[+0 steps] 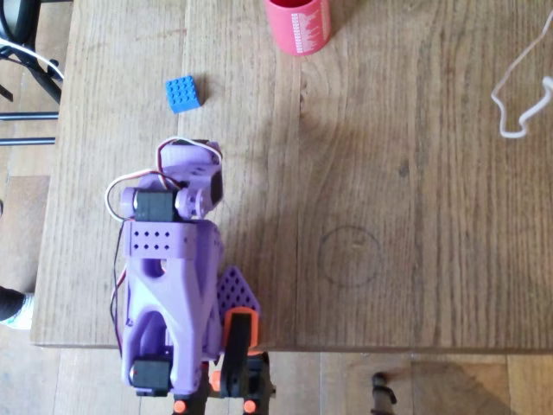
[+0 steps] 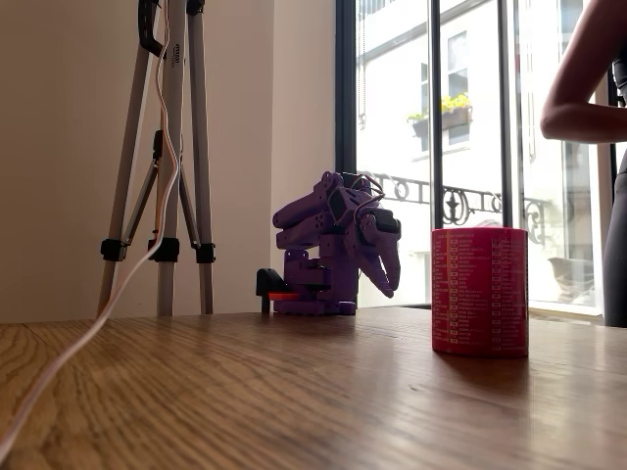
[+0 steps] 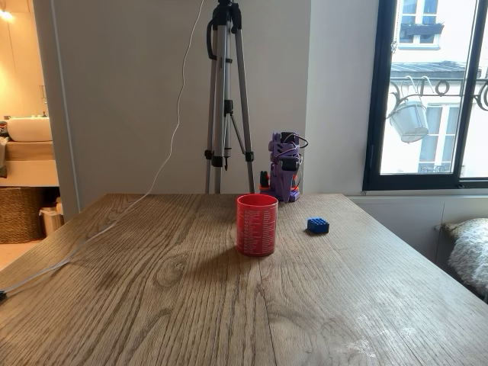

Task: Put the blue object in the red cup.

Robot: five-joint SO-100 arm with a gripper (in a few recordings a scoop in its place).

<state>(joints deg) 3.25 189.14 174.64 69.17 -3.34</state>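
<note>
The blue object (image 1: 182,93) is a small studded brick lying flat on the wooden table, also seen in a fixed view (image 3: 318,225) to the right of the red cup (image 3: 256,223). The red cup (image 1: 298,24) stands upright at the table's far edge in the overhead view and looks empty from above. The purple arm (image 1: 173,259) is folded over its base at the near edge. My gripper (image 2: 389,282) hangs pointing down, its jaws together with nothing between them. It hovers a short way behind the brick and well away from the cup (image 2: 480,291).
A white cable (image 1: 518,99) lies on the right side of the table. A tripod (image 3: 226,99) stands behind the table near the arm's base. A person's arm (image 2: 578,78) shows at the upper right of a fixed view.
</note>
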